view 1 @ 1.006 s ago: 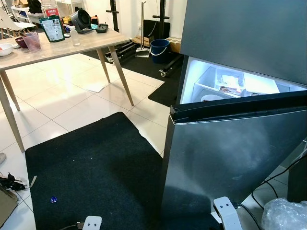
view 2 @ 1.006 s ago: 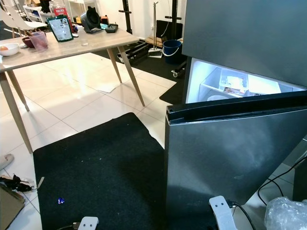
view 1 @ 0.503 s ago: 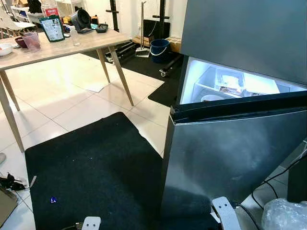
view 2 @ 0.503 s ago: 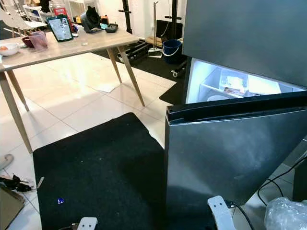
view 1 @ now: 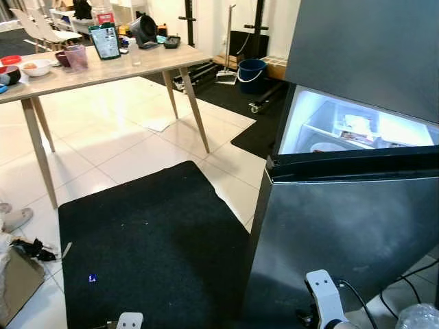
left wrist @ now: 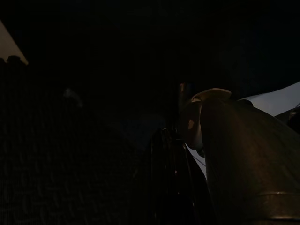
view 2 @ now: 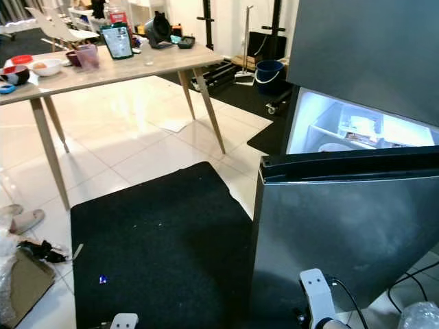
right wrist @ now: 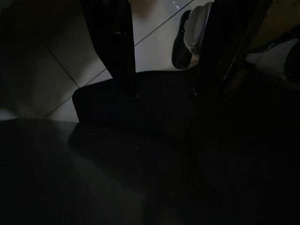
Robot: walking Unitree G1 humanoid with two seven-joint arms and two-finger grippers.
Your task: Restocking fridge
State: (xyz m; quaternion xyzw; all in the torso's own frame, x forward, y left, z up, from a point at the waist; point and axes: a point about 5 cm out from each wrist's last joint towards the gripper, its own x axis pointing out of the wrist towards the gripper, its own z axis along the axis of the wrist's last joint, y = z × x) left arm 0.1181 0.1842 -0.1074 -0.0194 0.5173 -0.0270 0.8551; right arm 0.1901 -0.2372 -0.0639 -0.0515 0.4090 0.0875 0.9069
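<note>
**Grippers low and empty-handed beside the open fridge door**

Right gripper (right wrist: 164, 93) hangs low with its two black fingers spread and nothing between them, over the black mat (view 1: 151, 253) at the foot of the fridge (view 1: 363, 41). The left gripper (left wrist: 164, 183) sits in deep shade, and it cannot be told whether it is released or clenched.

The fridge's lower door (view 1: 343, 226) stands swung out across the robot's front. Behind the door the lit compartment (view 1: 357, 127) shows a drawer and what may be packaged food, too small to name.

Nothing to restock is in hand. Any stock would probably have to come from the table (view 1: 103, 65), which stands well away from the fridge across the tiled floor.

Three things could go wrong:
- The right arm (view 1: 322, 298) is just beside the door's lower edge. A careless lift or turn could knock the door or swing it shut.
- Cables (view 1: 405, 284) lie on the floor at the fridge's near corner, next to a clear plastic bag (view 1: 420, 317). A step that way could snag a foot.
- The door blocks a straight reach into the compartment, so the robot probably has to go round the door's free edge.
</note>
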